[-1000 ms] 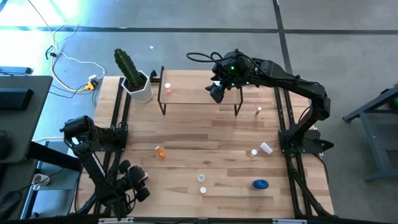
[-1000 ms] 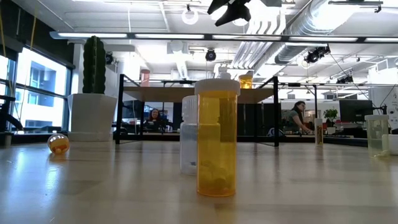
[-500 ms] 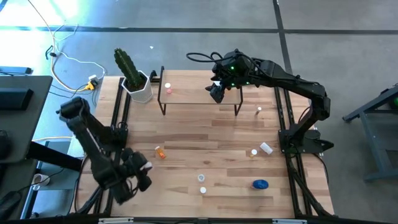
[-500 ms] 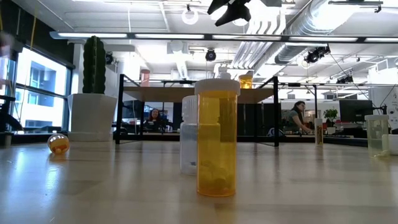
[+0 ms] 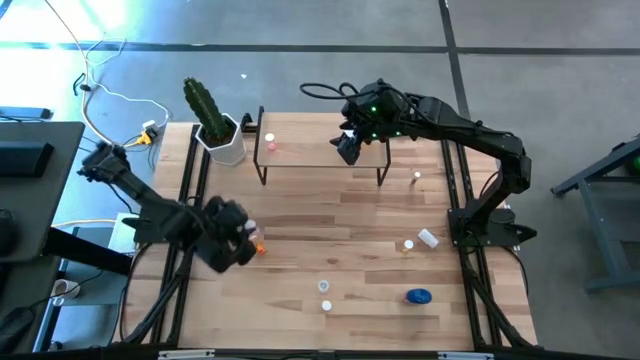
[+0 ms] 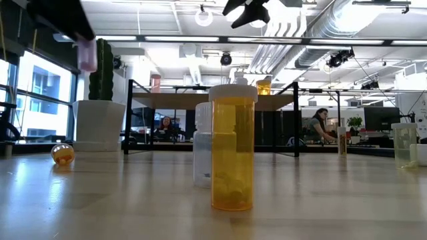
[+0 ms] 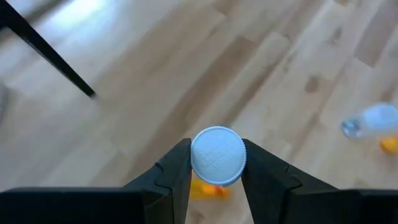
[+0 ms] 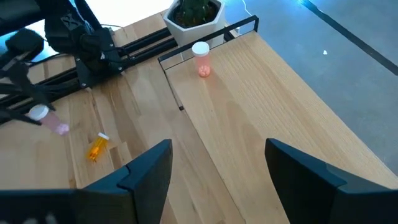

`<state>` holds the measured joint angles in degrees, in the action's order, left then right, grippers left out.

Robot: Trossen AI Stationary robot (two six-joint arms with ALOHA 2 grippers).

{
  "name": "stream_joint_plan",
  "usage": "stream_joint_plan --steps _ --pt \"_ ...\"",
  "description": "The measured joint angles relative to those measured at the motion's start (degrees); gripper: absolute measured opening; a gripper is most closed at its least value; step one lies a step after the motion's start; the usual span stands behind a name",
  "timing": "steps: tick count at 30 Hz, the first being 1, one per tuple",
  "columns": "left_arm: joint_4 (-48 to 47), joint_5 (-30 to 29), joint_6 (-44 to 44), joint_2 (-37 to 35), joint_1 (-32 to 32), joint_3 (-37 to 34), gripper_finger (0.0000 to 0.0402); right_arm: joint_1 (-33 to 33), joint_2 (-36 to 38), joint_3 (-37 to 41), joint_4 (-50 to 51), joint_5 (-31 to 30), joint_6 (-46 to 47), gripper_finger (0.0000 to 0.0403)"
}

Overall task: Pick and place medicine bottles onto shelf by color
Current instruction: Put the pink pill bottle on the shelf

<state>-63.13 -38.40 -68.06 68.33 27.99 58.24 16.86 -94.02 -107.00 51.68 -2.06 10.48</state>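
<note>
My left gripper [image 5: 245, 235] is shut on a pink medicine bottle with a white cap [image 7: 217, 155], high over the table's left half, above an orange bottle [image 5: 259, 244] lying on its side. The held bottle [image 6: 87, 53] also shows in the low view and in the right wrist view [image 8: 50, 119]. My right gripper [image 5: 347, 150] hovers open over the shelf [image 5: 310, 158]. On the shelf's left end a pink bottle [image 8: 201, 59] stands on its base. The low view shows an orange bottle [image 6: 264, 87] on the shelf. My left gripper pinches the pink bottle's white cap [image 7: 198, 163] between its two fingers, one on each side of the cap. The fingers come from above, pointing down. The pink body [image 6: 87, 57] hangs below them, lifted clear of the table.
A cactus in a white pot [image 5: 222, 135] stands left of the shelf. Two small white-capped bottles [image 5: 325, 295] stand near the near edge, the blue one [image 5: 418, 296] to their right. A clear [image 5: 428, 238] bottle lies toward the right edge, and a white-capped one stands next to it; another [image 5: 417, 178] stands beside the shelf.
My left arm has swung up from the table's near left corner, toward the far edge and the right, carrying the pink bottle until it hangs over the lying orange bottle and comes into the low view. The right arm has kept still.
</note>
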Motion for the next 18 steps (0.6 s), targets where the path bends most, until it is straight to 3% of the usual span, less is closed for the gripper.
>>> stream_joint_plan --steps 7,18 --pt "0.3 0.1 9.9 -5.5 -10.8 0.0 0.0113 0.1 0.0 0.0 0.0 -5.0 -0.4 0.0247" --pt "9.6 0.3 29.7 -12.6 -29.0 0.0 0.0113 3.6 0.0 0.0 0.0 -5.4 -1.4 0.0247"
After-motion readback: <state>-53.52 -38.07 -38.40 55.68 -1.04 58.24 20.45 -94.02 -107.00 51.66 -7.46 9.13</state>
